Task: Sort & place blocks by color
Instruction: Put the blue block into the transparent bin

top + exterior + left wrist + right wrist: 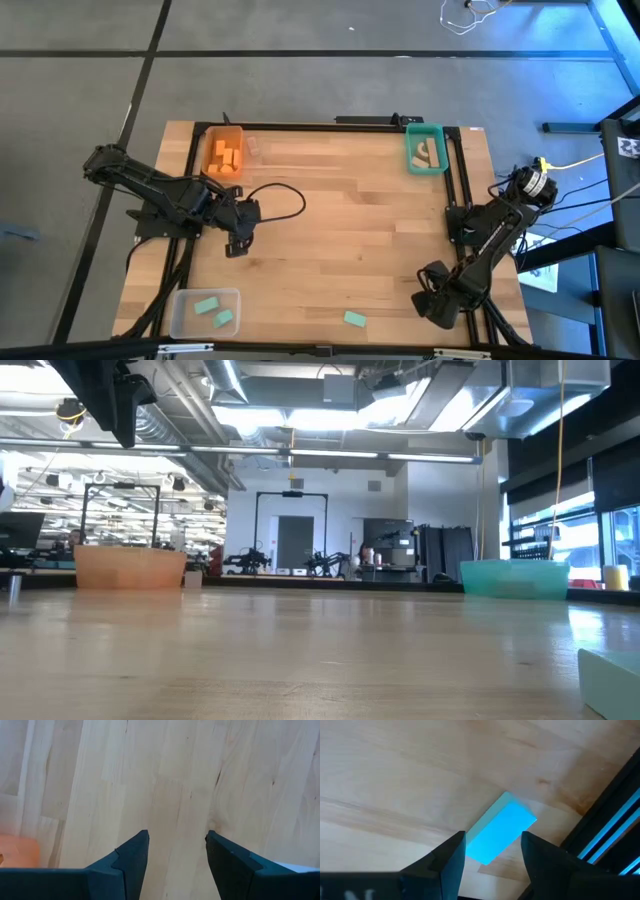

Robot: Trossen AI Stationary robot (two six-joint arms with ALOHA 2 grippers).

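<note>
One mint-teal block [354, 319] lies flat on the table near its near edge; in the low view the mint-teal block [610, 680] shows at the right edge. My right gripper [493, 837] is open and hovers over another mint-teal block, which shows in the gap between the fingers; in the high view my right gripper [432, 303] is to the first block's right. My left gripper [177, 837] is open over bare wood; in the high view my left gripper [238, 243] is near the orange bin [225, 150]. A pale wood block [253, 147] lies beside that bin.
The orange bin holds orange blocks, the teal bin [426, 150] at the far right holds pale wood blocks, and the clear bin [205, 312] at the near left holds two mint-teal blocks. A black cable [285, 195] loops by the left arm. Black frame rails [610, 830] edge the table.
</note>
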